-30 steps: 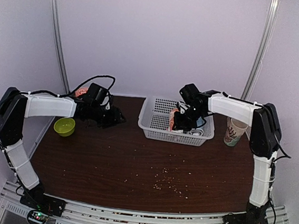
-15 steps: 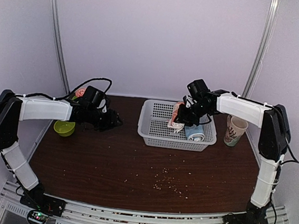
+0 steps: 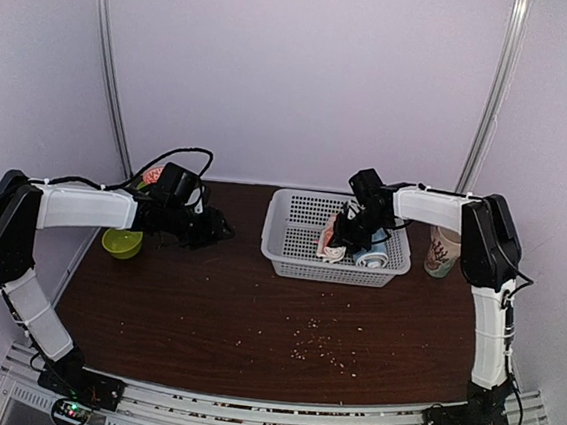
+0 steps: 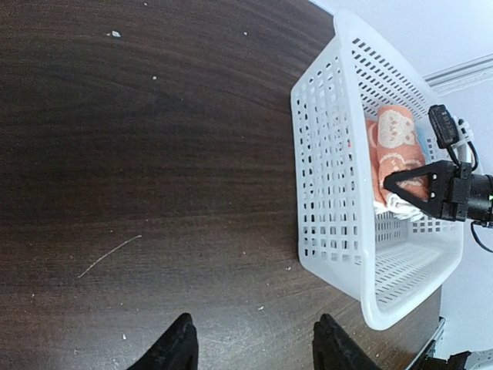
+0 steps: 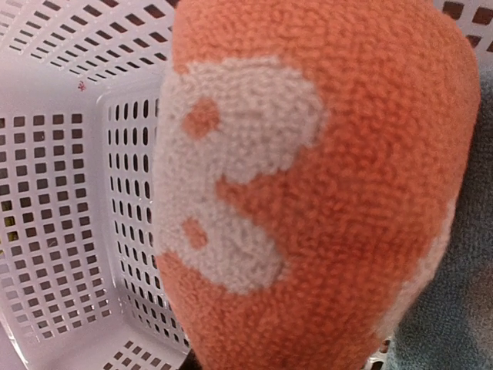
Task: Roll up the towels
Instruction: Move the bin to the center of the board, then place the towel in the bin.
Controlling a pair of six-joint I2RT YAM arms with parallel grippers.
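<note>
The orange towel [image 5: 308, 193], a soft, light terry bundle with white pattern, stands inside the white basket [image 3: 290, 248], pinched in the narrowly closed right gripper [image 3: 354, 229]. The blue towel [image 3: 372, 254] lies rolled just beside it. Cloth like this will likely sag and unroll if taken by a loose edge (the looped pile should at least resist slipping), so a grip across the roll's middle seems safest. The left gripper [image 4: 253, 335] hangs half open and empty over the dark wooden table [image 3: 204, 305], which is scattered with crumbs [image 3: 316, 341] and enclosed by pale walls [image 3: 297, 73].
</note>
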